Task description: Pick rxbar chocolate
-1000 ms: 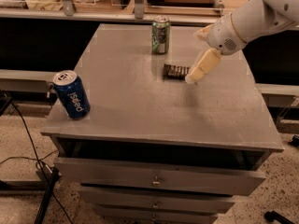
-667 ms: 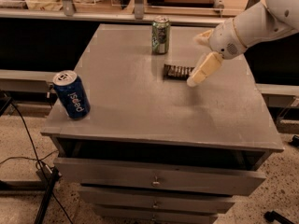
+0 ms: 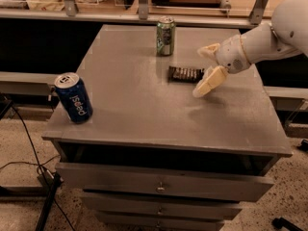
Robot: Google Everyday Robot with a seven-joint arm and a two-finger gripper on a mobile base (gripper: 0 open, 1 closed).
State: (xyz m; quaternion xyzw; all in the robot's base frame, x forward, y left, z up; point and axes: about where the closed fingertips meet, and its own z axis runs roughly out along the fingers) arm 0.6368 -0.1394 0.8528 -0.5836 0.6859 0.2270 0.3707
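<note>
Rxbar chocolate (image 3: 186, 74) lies flat on the grey table (image 3: 144, 114), near the green can (image 3: 165, 36), a little to the can's right and on its camera side. Its dark wrapper runs lengthwise left to right, and nothing rests on it.

My gripper (image 3: 200, 72) sits to the right of the green can and nearer the camera than the can is, right at the bar's far-from-can end. My two pale fingers are spread wide with nothing between them. One finger (image 3: 209, 50) points left, roughly level with the can's base. The other finger (image 3: 208, 83) slants down toward the tabletop just past the bar's right end (I can't tell whether that fingertip touches the wrapper or only comes close to it). My white arm (image 3: 269, 37) comes in from the right, farther from the can than the gripper is.

A blue Pepsi can (image 3: 73, 97) stands well apart from the green can, to its left and much closer to the camera, by the table's front-left corner. It stands upright and its lettering runs sideways, up the can. The green can itself stands upright toward the back of the tabletop.
</note>
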